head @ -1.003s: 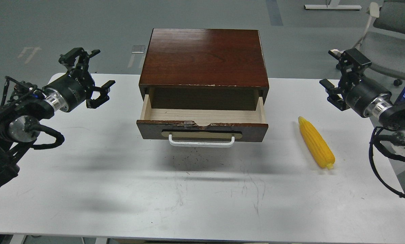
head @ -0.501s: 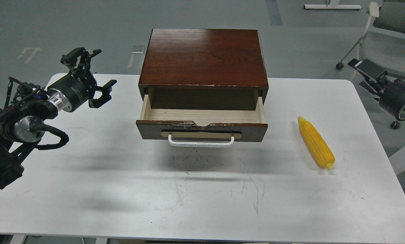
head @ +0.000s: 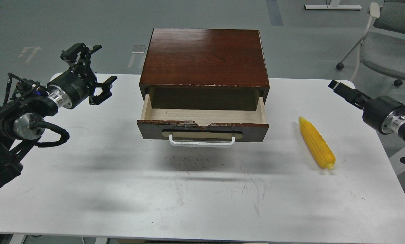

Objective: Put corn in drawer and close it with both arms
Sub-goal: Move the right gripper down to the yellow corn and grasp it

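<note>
The yellow corn [head: 316,142] lies on the white table [head: 121,189], right of the cabinet, tip pointing away from me. The drawer [head: 202,127] of the dark reddish-brown cabinet [head: 204,57] stands pulled open, with its pale wood inside empty and its white handle [head: 201,141] facing me. My left gripper [head: 93,73] is open and empty, left of the cabinet above the table's back left. My right gripper [head: 341,89] hovers over the table's right edge, beyond and right of the corn; it shows edge-on, so its fingers cannot be told apart.
A grey office chair [head: 385,40] stands behind the table at the right. A white frame base [head: 332,6] lies on the grey floor at the far back. The table surface in front of the drawer has scuff marks.
My right arm swung out to the right and came back in, with the gripper now turned edge-on and pointing left. My left gripper shifted slightly up and right. Corn and drawer have not moved.
</note>
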Robot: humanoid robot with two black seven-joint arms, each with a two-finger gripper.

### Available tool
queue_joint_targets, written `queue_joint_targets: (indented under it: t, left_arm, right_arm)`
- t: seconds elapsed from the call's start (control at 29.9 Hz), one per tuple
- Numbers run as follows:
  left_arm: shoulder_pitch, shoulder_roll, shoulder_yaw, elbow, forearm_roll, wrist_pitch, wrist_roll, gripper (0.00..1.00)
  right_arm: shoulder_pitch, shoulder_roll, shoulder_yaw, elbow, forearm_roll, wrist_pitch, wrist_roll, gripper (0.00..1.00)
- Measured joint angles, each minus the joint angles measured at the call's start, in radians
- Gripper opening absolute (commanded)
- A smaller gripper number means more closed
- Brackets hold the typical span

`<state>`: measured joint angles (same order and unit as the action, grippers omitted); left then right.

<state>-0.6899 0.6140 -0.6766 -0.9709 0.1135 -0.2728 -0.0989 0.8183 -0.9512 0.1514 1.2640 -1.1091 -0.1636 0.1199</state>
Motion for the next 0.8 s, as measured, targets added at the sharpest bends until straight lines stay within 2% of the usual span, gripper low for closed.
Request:
queue_joint_targets:
  t: [0.1,0.2,0.5,0.8]
  left_arm:
    - [0.0,0.003,0.0,0.0,0.0,0.0,0.0,0.98]
    - [0.003,0.005,0.0,0.0,0.0,0.001,0.0,0.98]
    - [-0.003,0.011,-0.002,0.002,0.001,0.007,-0.001,0.98]
    - [-0.005,0.04,-0.002,0.003,0.002,0.008,0.001,0.98]
  right_arm:
    - [-0.002,-0.003,-0.051,0.013,-0.071,-0.003,-0.098,1.0]
    - [-0.005,0.004,-0.1,0.017,-0.098,-0.008,-0.141,1.0]
    - [-0.009,0.074,-0.142,0.005,-0.25,-0.03,-0.149,0.99]
    - [-0.007,0.179,-0.2,-0.146,-0.261,-0.028,-0.148,0.96]
